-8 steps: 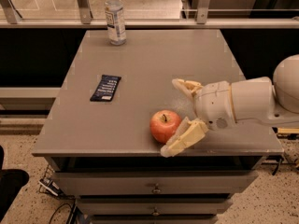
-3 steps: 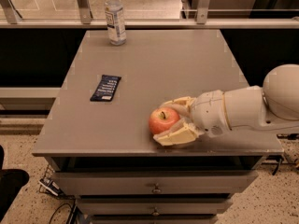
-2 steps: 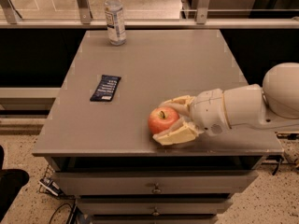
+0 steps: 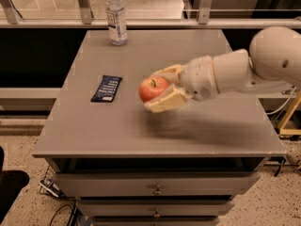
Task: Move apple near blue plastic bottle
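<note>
1. A dark wrapper lies flat on the left of the worktop; it plays no part here.
2. The bottle stands upright at the far left edge, well apart from the apple.
3. The apple sits mid-worktop, apparently lifted clear, clamped between the jaws.
4. The gripper reaches in from the right. I judge this to be the carrying step. Next it should travel towards the bottle, then lower beside it.

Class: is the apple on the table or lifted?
Lifted: the gripper, above the table's middle, is shut on the apple, whose shadow lies on the table below.
</note>
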Controlling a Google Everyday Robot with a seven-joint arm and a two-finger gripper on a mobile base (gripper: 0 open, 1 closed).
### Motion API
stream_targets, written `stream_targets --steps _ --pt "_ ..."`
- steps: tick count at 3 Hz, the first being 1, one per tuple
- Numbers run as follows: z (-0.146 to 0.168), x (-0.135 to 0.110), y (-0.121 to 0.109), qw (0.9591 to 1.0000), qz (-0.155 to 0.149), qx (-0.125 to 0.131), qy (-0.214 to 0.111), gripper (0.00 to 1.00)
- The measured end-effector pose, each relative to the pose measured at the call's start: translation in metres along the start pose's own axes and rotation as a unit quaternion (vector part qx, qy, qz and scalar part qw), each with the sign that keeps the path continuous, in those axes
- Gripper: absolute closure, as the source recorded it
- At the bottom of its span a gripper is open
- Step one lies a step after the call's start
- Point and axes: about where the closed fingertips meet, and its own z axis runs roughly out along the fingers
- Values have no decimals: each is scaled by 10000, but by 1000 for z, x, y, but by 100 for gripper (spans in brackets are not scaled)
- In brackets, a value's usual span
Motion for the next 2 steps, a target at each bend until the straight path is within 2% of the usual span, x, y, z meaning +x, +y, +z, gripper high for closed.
stream_targets --steps 1,2 --pt "23 -33 -60 9997 -153 10 -195 100" --pt "42 -52 -120 9991 -245 197 -300 100"
